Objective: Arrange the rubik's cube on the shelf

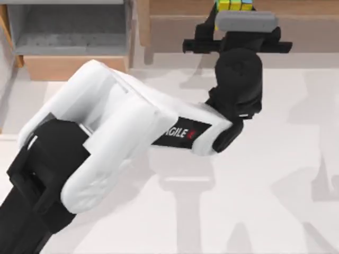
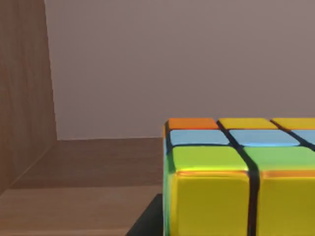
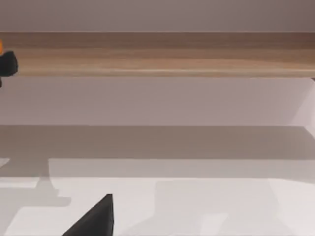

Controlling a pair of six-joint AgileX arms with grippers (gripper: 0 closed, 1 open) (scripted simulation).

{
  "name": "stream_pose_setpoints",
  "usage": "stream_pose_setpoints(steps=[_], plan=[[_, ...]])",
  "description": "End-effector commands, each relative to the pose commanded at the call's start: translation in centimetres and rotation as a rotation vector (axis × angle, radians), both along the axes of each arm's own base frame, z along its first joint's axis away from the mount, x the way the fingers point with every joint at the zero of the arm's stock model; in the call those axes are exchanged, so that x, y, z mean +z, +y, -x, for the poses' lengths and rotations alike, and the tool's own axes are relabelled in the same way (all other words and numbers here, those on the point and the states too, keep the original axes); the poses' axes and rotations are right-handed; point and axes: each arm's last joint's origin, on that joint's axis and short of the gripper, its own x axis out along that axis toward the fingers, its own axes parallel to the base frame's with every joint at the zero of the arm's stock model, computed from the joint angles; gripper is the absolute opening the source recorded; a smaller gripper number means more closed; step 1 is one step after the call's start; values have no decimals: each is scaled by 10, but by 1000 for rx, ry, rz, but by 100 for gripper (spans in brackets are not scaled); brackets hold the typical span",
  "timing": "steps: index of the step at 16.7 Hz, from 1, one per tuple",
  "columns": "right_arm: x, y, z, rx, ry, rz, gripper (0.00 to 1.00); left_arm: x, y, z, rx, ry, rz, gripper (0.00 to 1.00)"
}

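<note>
From the near-left corner of the table (image 1: 275,211) my left arm reaches far and to the right, its wrist over the table's far edge. Just beyond it the left gripper (image 1: 233,21) meets the rubik's cube (image 1: 233,5), which is in front of the shelf (image 1: 296,8) — directly ahead of the gripper, close against it. Whether the fingers clamp the cube or stand apart I cannot tell. The right gripper (image 3: 91,219) waits low, facing the shelf's front.

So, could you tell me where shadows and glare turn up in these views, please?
Top view: soft grey arm shadows fall across the white table. Left wrist view: a bright glint runs along the rubik's cube at its top edge, and the shelf darkens towards its corner. Right wrist view: a broad shadow band lies on the table below the shelf.
</note>
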Motion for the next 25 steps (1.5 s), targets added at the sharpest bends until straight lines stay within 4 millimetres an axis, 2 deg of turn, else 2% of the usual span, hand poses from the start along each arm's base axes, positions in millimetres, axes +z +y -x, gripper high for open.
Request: stream_pose_setpoints(steps=[3,9,11,16,25], plan=[[0,0,0,0,0,0,100,6,-2,-25,11,-2,3,0],[0,0,0,0,0,0,100,14,8,-80,40,-9,27,0],[0,0,0,0,0,0,100,13,4,-86,15,-7,28,0],[0,0,0,0,0,0,100,12,2,-86,3,-7,30,0],[0,0,0,0,0,0,100,12,2,-86,3,-7,30,68]])
